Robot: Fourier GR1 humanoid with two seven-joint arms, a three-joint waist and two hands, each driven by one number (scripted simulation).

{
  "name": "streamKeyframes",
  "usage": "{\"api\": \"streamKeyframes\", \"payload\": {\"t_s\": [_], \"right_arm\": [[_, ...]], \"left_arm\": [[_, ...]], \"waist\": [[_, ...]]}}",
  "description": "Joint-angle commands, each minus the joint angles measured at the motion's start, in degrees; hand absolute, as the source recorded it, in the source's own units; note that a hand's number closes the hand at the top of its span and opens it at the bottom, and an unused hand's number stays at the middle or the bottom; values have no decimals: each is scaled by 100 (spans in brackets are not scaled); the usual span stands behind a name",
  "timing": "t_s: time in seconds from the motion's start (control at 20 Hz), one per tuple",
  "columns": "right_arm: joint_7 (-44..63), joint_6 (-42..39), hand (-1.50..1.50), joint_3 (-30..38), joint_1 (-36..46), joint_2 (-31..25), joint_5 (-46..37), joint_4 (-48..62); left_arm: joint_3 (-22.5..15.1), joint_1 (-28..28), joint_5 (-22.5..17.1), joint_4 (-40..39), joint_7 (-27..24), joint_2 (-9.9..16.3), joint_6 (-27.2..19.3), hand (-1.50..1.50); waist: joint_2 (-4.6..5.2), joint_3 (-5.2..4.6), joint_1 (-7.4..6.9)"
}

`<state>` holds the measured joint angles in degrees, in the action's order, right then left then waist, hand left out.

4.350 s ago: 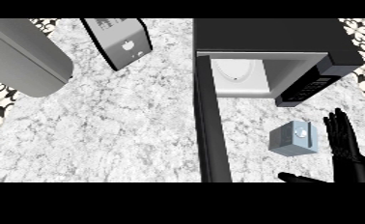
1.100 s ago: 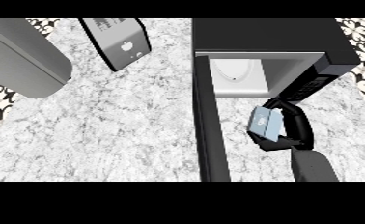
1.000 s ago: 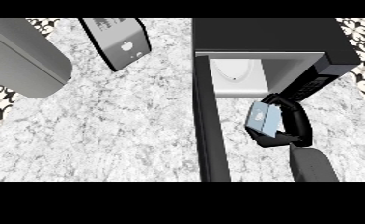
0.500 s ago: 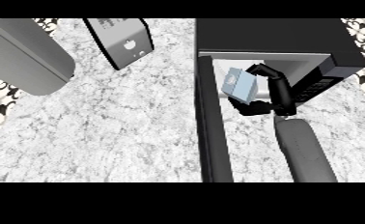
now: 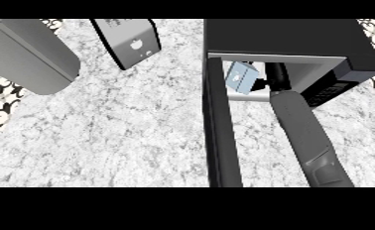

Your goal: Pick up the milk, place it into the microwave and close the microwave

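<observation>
The milk (image 5: 240, 77), a small pale blue carton, is tilted at the mouth of the microwave (image 5: 285, 38), just inside its open cavity. My right hand (image 5: 278, 77) is curled round the carton's right side, and the grey forearm runs down to the lower right. The microwave's door (image 5: 220, 130) stands open, seen edge-on as a long dark bar left of the arm. The control panel (image 5: 330, 86) shows right of the hand. My left hand appears nowhere.
A large grey rounded object (image 5: 33, 55) lies at the far left. A dark-edged grey box with a white mark (image 5: 129, 41) stands at the top centre. Marble counter (image 5: 124, 135) spreads left of the door.
My right hand closed on the milk on the counter, lifted it and carried it up and left into the microwave's opening. The forearm now reaches further in.
</observation>
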<state>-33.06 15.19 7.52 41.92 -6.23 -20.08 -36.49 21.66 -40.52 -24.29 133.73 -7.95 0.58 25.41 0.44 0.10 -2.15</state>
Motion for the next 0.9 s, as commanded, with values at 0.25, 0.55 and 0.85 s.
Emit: {"api": "streamKeyframes", "payload": {"t_s": [0.25,0.55,0.85], "right_arm": [[-278,828,150,545,1188,-411,-103,1690],[-380,1821,150,499,1536,-683,-440,1998],[-837,2434,150,448,1334,-753,-654,2409]], "left_arm": [[-1,455,-15,-260,123,40,-1,-150],[48,504,-88,-237,185,185,80,-150],[-39,676,-52,-199,302,237,50,-150]], "waist": [[83,1,-119],[175,3,-334],[256,16,-420]]}}
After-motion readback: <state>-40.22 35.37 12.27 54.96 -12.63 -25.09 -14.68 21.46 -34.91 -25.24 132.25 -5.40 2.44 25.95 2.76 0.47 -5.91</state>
